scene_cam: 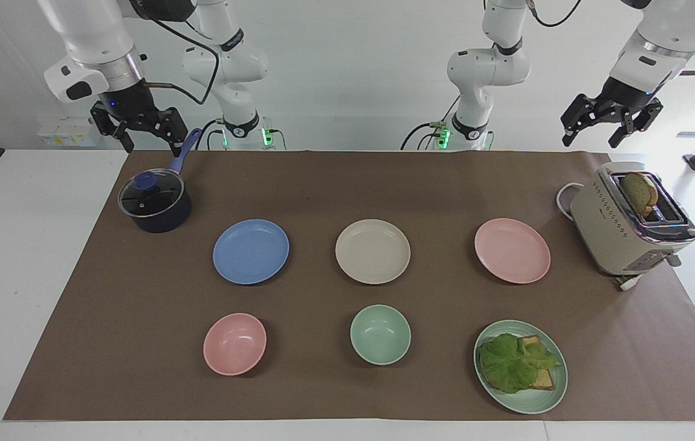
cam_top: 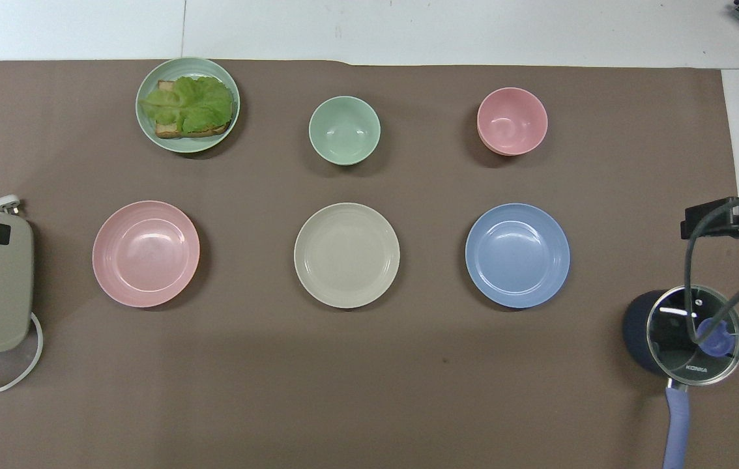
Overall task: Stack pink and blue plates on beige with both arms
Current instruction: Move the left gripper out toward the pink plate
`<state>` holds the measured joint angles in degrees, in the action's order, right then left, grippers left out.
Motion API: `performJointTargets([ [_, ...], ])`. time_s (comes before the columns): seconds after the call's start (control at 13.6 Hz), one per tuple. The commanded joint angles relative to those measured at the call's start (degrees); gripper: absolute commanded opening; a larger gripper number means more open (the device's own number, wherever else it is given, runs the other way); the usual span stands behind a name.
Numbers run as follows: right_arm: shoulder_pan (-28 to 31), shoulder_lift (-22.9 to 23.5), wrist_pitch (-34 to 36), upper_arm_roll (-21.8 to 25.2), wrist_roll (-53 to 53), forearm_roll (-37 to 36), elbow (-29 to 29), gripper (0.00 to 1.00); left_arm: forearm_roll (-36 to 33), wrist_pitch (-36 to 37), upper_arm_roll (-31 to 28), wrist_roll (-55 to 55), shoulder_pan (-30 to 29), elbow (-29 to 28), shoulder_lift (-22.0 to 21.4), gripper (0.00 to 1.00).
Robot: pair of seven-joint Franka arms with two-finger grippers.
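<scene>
Three equal plates lie in a row across the brown mat. The beige plate (scene_cam: 372, 251) (cam_top: 347, 255) is in the middle. The blue plate (scene_cam: 250, 251) (cam_top: 517, 255) lies beside it toward the right arm's end, and the pink plate (scene_cam: 512, 250) (cam_top: 146, 253) toward the left arm's end. All three are bare and apart from each other. My right gripper (scene_cam: 152, 146) hangs open in the air near the pot, holding nothing. My left gripper (scene_cam: 591, 142) hangs open and empty, up near the toaster.
A dark pot with a glass lid (scene_cam: 154, 205) stands at the right arm's end. A beige toaster (scene_cam: 629, 223) holding bread stands at the left arm's end. Farther from the robots sit a pink bowl (scene_cam: 234, 343), a green bowl (scene_cam: 380, 334) and a green plate (scene_cam: 553, 398) with lettuce and toast.
</scene>
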<state>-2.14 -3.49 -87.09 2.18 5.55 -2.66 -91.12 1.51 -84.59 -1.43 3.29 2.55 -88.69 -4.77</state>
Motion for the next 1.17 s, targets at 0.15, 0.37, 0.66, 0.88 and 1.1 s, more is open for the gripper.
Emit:
performJointTargets([
  [0.15, 0.5, -0.7, -0.2, 0.0, -1.0, 1.0, -0.3, 1.00, -0.5, -0.9, 0.0, 0.6, -0.2, -2.3, -1.6, 1.00],
  [0.37, 0.6, -0.7, -0.2, 0.0, -1.0, 1.0, -0.3, 1.00, -0.5, -6.0, -0.1, 0.3, -0.3, -8.6, -1.6, 1.00],
  [0.66, 0.5, -0.7, -0.2, 0.0, -1.0, 1.0, -0.3, 1.00, -0.5, -17.6, -0.1, 0.1, -1.8, -19.3, -1.2, 1.00],
  [0.88, 0.6, -0.7, -0.2, 0.0, -1.0, 1.0, -0.3, 1.00, -0.5, -25.1, -0.1, 0.2, -3.9, -24.8, 0.8, 1.00],
  [1.1, 0.6, -0.7, -0.2, 0.0, -1.0, 1.0, -0.3, 1.00, -0.5, -29.4, -0.1, 0.1, -4.0, -26.9, 4.4, 1.00],
])
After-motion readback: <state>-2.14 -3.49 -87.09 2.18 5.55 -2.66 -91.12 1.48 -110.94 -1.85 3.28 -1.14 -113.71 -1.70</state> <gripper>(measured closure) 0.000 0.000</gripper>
